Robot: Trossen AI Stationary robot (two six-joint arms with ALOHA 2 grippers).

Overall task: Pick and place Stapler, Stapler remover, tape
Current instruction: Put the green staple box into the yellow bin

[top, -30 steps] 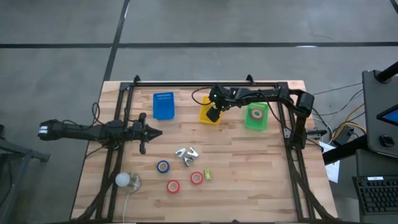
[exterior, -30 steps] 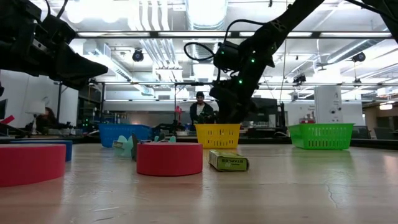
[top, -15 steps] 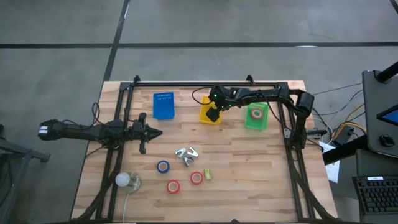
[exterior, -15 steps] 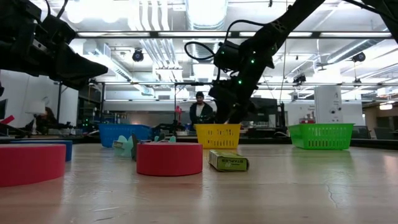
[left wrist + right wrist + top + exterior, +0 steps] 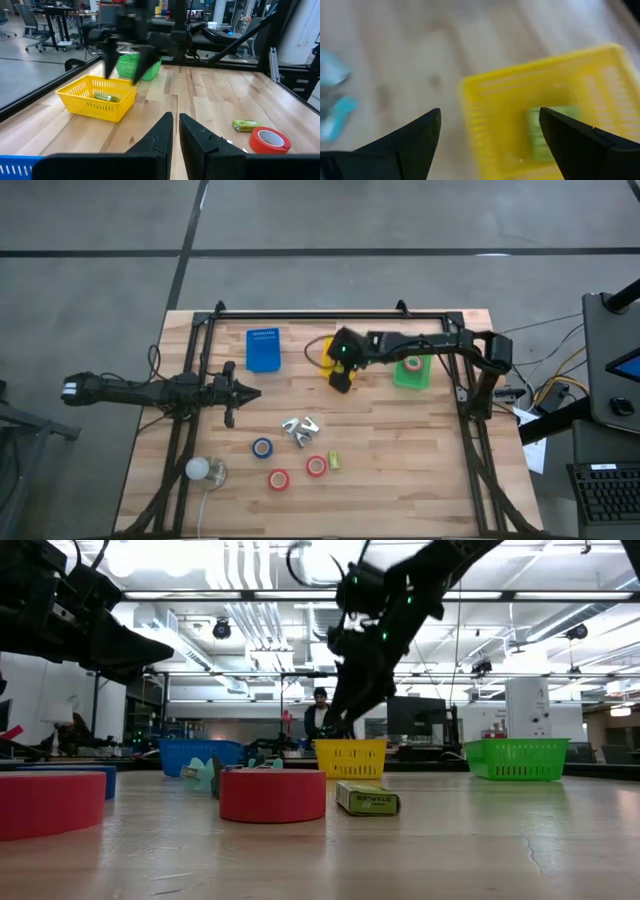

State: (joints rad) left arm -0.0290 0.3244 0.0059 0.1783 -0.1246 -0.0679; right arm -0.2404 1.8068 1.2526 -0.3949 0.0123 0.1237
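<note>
Its fingers spread wide and empty, the right gripper (image 5: 342, 378) hangs over the yellow basket (image 5: 95, 97), where a green box (image 5: 540, 132) lies.

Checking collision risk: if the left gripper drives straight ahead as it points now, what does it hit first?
Probably bare table first. The left gripper, jaws nearly shut, points between the yellow basket and the red tape; the right arm is beyond, depth unclear.

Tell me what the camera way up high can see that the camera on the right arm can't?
Only the high view shows the blue bin, green bin, blue tape, two red tapes and the waiting left gripper. Only the right wrist view shows the green box lying inside the yellow bin. Both show that yellow bin and the open right gripper over it.
</note>
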